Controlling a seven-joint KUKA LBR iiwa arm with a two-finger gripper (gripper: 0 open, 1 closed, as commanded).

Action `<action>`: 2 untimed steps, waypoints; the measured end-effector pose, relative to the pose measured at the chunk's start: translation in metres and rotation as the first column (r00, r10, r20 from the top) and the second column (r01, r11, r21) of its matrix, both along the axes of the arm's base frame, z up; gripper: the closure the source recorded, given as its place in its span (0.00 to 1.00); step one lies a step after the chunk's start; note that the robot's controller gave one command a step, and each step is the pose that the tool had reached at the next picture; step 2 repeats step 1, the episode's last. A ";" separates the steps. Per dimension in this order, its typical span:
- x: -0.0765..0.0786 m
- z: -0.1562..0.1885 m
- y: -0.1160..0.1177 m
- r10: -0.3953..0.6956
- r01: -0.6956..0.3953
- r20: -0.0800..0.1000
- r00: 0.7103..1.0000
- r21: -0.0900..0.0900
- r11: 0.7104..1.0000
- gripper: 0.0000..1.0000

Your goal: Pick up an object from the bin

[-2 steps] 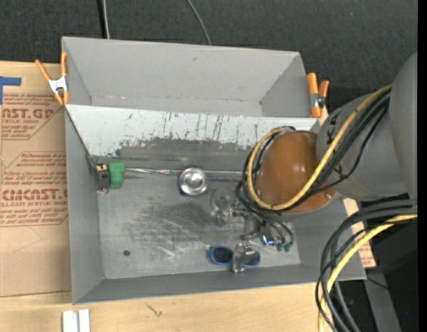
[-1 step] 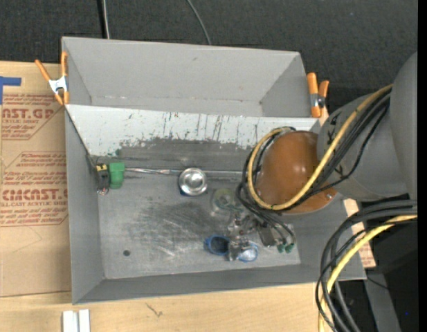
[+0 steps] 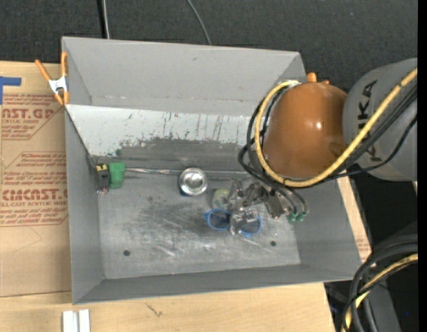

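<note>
My gripper hangs low over the right half of the bin floor, under the arm's orange dome. Right beneath it lies a small thing with blue loops, partly hidden by the gripper; its shape is hard to make out. A shiny silver round piece sits on the floor just left of the gripper, apart from it. A small green bit shows at the gripper's right side; I cannot tell whether it lies loose.
A green block with a black end rests against the bin's left wall, with a thin rod running from it toward the silver piece. The arm covers the back part of the bin's right wall.
</note>
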State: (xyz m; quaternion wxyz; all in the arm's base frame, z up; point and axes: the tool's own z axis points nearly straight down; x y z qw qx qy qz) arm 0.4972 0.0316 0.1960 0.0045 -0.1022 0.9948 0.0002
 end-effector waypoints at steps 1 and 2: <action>0.020 0.041 0.011 0.017 -0.017 -0.001 1.000 0.000 1.000 1.00; 0.020 0.041 0.011 0.017 -0.017 -0.001 1.000 0.000 1.000 1.00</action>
